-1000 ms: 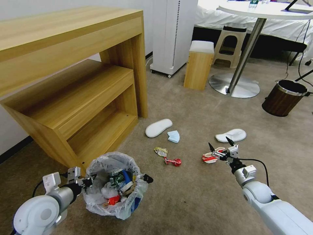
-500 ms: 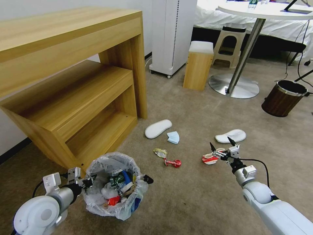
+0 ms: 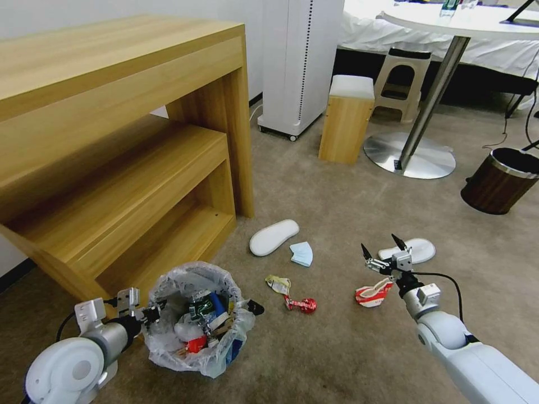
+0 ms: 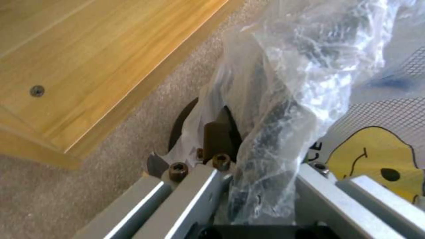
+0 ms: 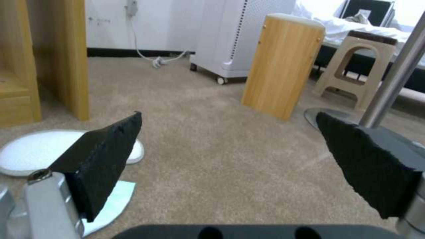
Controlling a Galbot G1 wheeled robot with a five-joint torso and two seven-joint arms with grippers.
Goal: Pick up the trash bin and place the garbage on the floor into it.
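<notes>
The left pincer (image 3: 147, 312) is clamped on the rim of the small round trash bin (image 3: 193, 320), whose crinkled clear plastic liner spills over the edge; in the left wrist view the liner (image 4: 283, 109) is bunched between the metal fingers (image 4: 190, 196). The bin, full of wrappers and scraps, sits low at the robot's left front, just beside the light wooden shelf unit (image 3: 123, 168).

The right pincer (image 3: 383, 253) hangs above the beige short-pile carpet (image 3: 337, 348) with its black-padded fingers (image 5: 106, 156) spread wide and nothing between them. Directly below it in the head view lies a red-and-white paper bowl (image 3: 373, 294), tipped on its side. Just beyond the pincer rests a flat white slipper (image 3: 414, 249).

Between the two arms the remaining litter is scattered on the carpet: a second white slipper (image 3: 274, 237) near the shelf's foot, a light-blue face mask (image 3: 301, 253) just beside it, a yellowish candy wrapper (image 3: 278, 283), and a crumpled red wrapper (image 3: 302, 304) touching that.

A brown wood-look cylindrical bin with a metal rim (image 3: 501, 179) stands well apart at the right.
</notes>
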